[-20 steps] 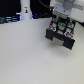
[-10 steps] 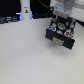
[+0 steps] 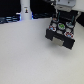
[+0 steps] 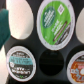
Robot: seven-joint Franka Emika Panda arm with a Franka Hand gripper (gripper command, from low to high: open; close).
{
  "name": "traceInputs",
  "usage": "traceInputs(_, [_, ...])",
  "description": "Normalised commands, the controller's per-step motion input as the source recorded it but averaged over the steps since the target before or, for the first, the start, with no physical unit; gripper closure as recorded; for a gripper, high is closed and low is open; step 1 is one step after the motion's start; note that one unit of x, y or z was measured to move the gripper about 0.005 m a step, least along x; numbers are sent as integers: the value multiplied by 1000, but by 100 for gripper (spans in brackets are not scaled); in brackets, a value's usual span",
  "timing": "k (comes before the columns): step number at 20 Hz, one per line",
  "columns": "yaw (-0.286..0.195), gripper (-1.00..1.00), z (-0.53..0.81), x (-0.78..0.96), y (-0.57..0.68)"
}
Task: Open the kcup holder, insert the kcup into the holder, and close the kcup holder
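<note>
On the white table (image 3: 25,55), toward the exterior view's right, the kcup holder (image 3: 61,31) sits with its pod tray showing; the arm's gripper (image 3: 62,11) hangs just above it, open or clenched I cannot tell. Close up, the green kcup (image 4: 54,24) rests in a round slot, beside an empty slot (image 4: 51,62) and a pod with a dark label (image 4: 21,61)

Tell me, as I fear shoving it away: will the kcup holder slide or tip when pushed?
The kcup holder looks low and boxy, so tipping seems unlikely. On the smooth white table it may slide. Its seated pods probably add little weight.
</note>
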Motion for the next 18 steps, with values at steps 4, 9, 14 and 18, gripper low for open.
traceInputs(4, [45, -100, 224, 565, -391])
traceInputs(9, [16, -100, 198, 636, -390])
traceInputs(14, [19, -100, 112, 642, -356])
traceInputs(18, [13, -100, -32, 665, -285])
